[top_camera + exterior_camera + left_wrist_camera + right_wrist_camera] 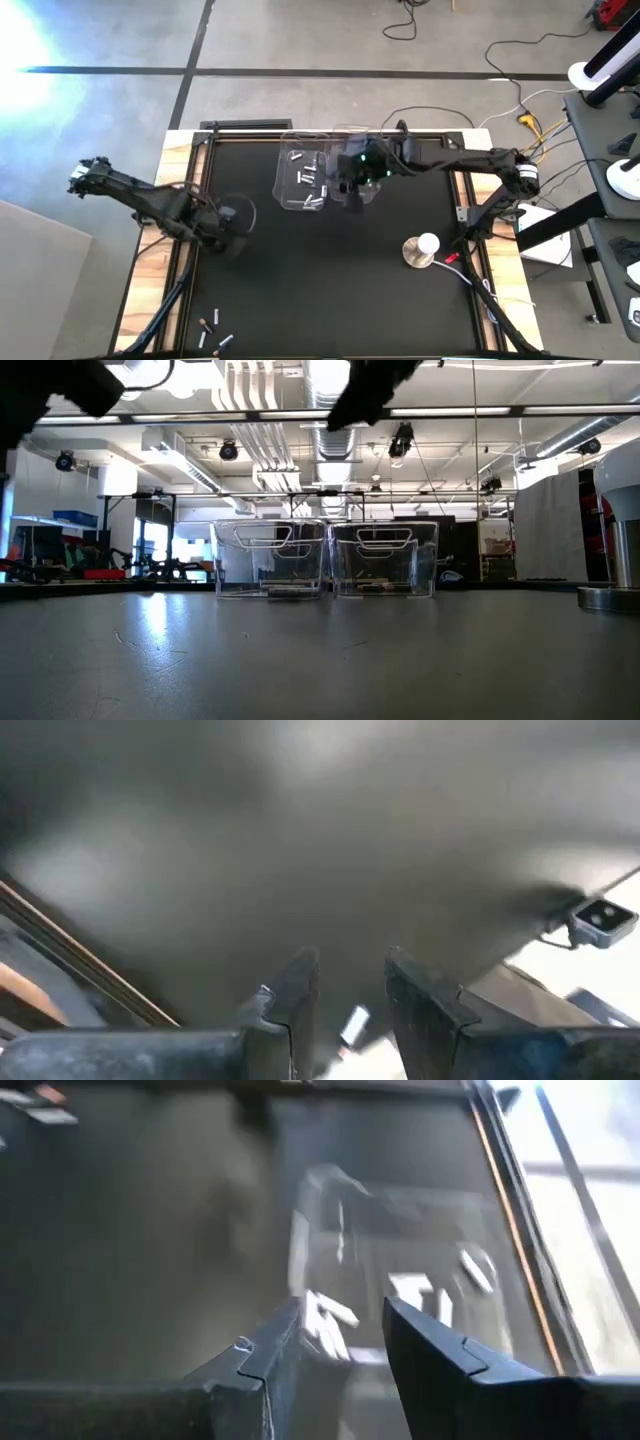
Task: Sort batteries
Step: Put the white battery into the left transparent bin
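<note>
Two clear plastic bins are standing side by side at the far middle of the matte black desk, which is edged in pale wood. The left bin is holding several small silvery-white cylindrical batteries, lying loose on its floor. The right gripper is hovering over the right bin, and in its wrist view its dark, angular jaws are standing a little apart with nothing visible between them; the silvery batteries are lying just beyond the jaw tips, blurred. The left gripper is hanging over bare desk well to the left of the bins, its jaws parted by a narrow gap and pinching nothing; a small pale cylinder, apparently a battery, is showing through the gap beneath them, apart from both. A few more batteries, some silvery and some dark, are lying scattered at the near left corner of the desk, well in front of the left jaws. A round metal disc with a white top is resting on the desk, near and to the right of the right jaws.
</note>
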`<state>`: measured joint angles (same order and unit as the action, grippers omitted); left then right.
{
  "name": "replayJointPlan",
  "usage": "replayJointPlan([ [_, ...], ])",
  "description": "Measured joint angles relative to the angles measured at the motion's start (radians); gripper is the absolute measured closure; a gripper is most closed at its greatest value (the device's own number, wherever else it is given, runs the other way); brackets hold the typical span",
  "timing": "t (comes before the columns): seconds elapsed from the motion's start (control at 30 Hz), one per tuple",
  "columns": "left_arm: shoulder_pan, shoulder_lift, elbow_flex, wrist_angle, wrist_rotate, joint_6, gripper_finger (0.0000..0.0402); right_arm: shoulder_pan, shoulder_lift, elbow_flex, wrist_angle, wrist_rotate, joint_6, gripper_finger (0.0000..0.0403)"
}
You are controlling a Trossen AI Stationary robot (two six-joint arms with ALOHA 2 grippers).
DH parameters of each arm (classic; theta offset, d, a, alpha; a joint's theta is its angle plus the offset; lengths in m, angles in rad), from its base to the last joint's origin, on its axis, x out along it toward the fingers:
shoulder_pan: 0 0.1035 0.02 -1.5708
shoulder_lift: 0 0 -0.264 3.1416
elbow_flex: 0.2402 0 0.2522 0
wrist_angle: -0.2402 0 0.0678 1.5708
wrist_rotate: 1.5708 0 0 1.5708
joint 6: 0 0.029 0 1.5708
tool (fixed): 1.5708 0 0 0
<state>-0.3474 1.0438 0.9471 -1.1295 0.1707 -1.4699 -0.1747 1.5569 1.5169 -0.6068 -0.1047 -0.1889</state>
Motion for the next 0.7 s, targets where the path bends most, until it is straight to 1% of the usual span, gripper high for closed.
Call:
replayJointPlan([
  [0.1, -0.065, 0.022, -0.065, 0.137, 0.058, -0.137, 0.0306, 0.070, -0.001, 0.000, 0.034, 0.000, -0.001, 0.0276],
  [0.23, -0.167, 0.071, -0.121, 0.341, 0.083, -0.298, 0.0306, 0.146, 0.009, 0.000, 0.043, 0.005, 0.016, 0.0280],
  [0.3, -0.217, 0.109, -0.130, 0.400, 0.083, -0.346, 0.0306, 0.177, 0.015, 0.000, 0.043, 0.025, 0.042, 0.0278],
  [0.47, -0.324, 0.225, -0.121, 0.430, 0.084, -0.383, 0.0306, 0.248, 0.016, 0.000, 0.041, 0.071, 0.126, 0.0271],
  [0.6, -0.372, 0.315, -0.100, 0.432, 0.085, -0.378, 0.0306, 0.305, 0.010, 0.000, 0.041, 0.082, 0.225, 0.0273],
  [0.63, -0.378, 0.335, -0.096, 0.432, 0.097, -0.386, 0.0306, 0.318, 0.008, 0.000, 0.047, 0.082, 0.259, 0.0274],
  [0.7, -0.389, 0.367, -0.091, 0.434, 0.150, -0.421, 0.0306, 0.348, 0.005, 0.000, 0.061, 0.081, 0.340, 0.0277],
])
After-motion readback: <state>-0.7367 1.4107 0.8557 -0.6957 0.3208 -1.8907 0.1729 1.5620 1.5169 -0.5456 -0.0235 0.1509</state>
